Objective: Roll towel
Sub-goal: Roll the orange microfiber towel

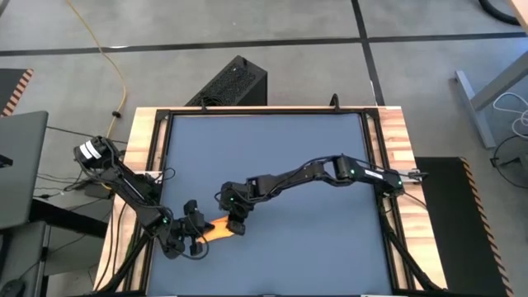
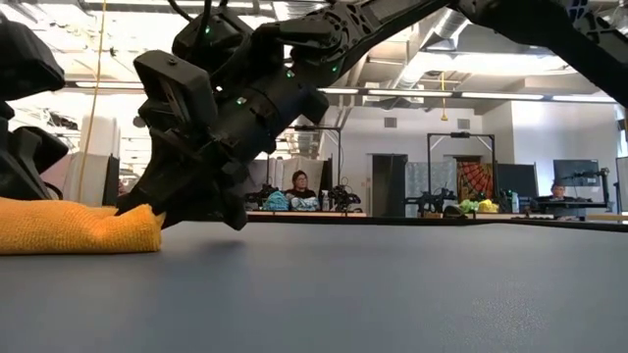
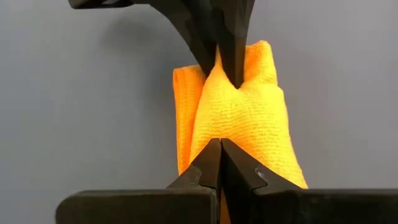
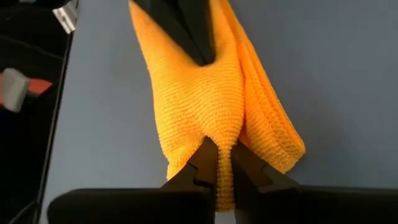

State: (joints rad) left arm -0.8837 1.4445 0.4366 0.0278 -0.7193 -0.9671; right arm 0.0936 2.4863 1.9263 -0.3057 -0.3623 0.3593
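The dark blue-grey surface [image 1: 272, 165] fills the lower middle of the view, with the towel [image 1: 217, 228] lying bunched near its 7 o'clock edge, long axis running roughly from 8 to 2 o'clock between the two arms. The right arm stretches in from 3 o'clock, elbow raised, its right gripper [image 1: 237, 223] clamped together on the towel's 2 o'clock end. The left arm folds in from 9 o'clock, its left gripper [image 1: 196, 235] pinched on the opposite end.
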